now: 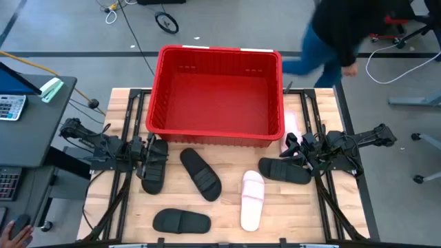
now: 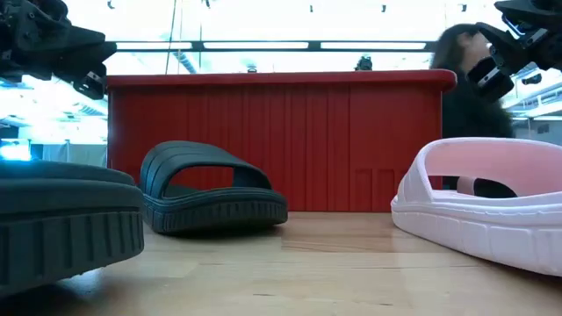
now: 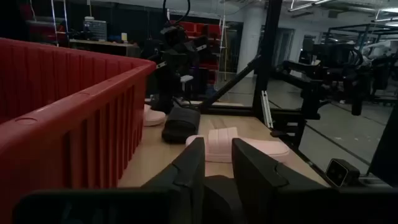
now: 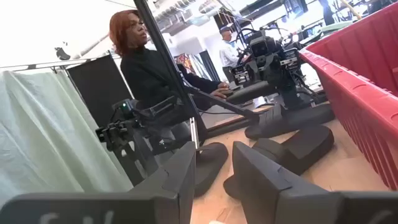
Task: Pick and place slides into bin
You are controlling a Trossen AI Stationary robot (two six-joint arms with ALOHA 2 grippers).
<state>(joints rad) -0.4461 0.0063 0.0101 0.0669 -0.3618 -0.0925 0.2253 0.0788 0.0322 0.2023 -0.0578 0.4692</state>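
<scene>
Red bin (image 1: 217,93) sits at the far middle of the wooden surface (image 1: 227,207), empty inside as far as the high view shows.

Slides on the surface, all outside the bin:
- 1 black slide (image 1: 153,165) near the bin's left front corner, directly under the left gripper (image 1: 147,153).
- 1 black slide (image 1: 200,173) lying at an angle in front of the bin.
- 1 black slide (image 1: 181,221) close to the front edge.
- 1 pink slide (image 1: 252,200) right of centre, lengthwise front to back.
- 1 black slide (image 1: 284,170) beside the right gripper (image 1: 298,146).
- 1 pink slide (image 1: 291,125) partly hidden between the bin's right wall and the right arm.

Left gripper: fingers (image 3: 189,171) narrow, a slim gap between them, holding nothing. Right gripper: fingers (image 4: 180,174) likewise narrow, nothing held.

A person (image 1: 337,31) in dark top and jeans is on the floor beyond the surface's far right corner.
</scene>
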